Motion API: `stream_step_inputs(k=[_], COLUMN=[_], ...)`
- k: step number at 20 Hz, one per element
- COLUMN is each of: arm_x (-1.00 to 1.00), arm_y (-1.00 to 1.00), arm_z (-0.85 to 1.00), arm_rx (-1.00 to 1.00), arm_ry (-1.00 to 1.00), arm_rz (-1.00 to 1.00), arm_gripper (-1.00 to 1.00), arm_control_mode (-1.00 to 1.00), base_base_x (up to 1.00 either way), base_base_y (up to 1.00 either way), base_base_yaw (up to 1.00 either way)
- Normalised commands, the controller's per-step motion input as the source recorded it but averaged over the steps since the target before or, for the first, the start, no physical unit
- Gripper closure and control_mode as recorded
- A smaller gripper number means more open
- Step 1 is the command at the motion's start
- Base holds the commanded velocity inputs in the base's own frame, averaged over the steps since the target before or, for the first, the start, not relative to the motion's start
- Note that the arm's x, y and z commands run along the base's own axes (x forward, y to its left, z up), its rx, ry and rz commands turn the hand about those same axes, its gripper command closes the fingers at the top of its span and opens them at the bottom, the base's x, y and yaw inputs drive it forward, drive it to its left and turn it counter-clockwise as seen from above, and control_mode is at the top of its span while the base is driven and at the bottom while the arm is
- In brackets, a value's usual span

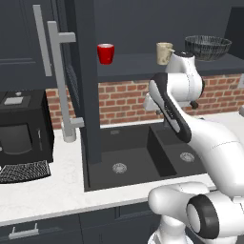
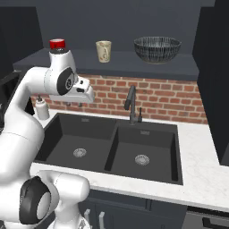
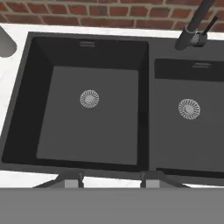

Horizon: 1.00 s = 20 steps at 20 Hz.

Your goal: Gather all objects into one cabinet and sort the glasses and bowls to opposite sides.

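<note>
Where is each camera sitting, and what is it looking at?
Left base view: behind the arm on its left, looking forward and down at the sink, the open cabinet door and the shelf; the white arm rises at lower right.
Right base view: behind on its right, facing the same sink, the faucet and the shelf; the arm rises at lower left.
Hand view: on the hand, looking straight down into the sink; the gripper tips show at the bottom.
Shared: both base views show the red cup, tumbler and bowl.
</note>
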Motion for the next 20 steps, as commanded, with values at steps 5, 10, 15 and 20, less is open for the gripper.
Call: stream_step_inputs(k=[5, 10, 15, 20], arm_x=[-0.52, -1.00, -1.00, -0.65], arm_y=[0.00, 0.00, 0.00, 0.00], arm_z=[0.00, 0.00, 0.02, 0.63], arm_rx=[0.00, 0.00, 0.00, 0.00], arm_ry=[0.02, 0.01, -0.01, 0.00], arm_rz=[0.00, -0.03, -0.01, -0.06], arm_gripper=[-1.00, -1.00, -1.00, -1.00], arm_control_mode=[-1.00, -1.00, -1.00, -1.00], base_base_x=[0.00, 0.00, 0.00, 0.00], base_base_y=[0.00, 0.00, 0.00, 0.00], base_base_yaw=[0.00, 0.00, 0.00, 0.00])
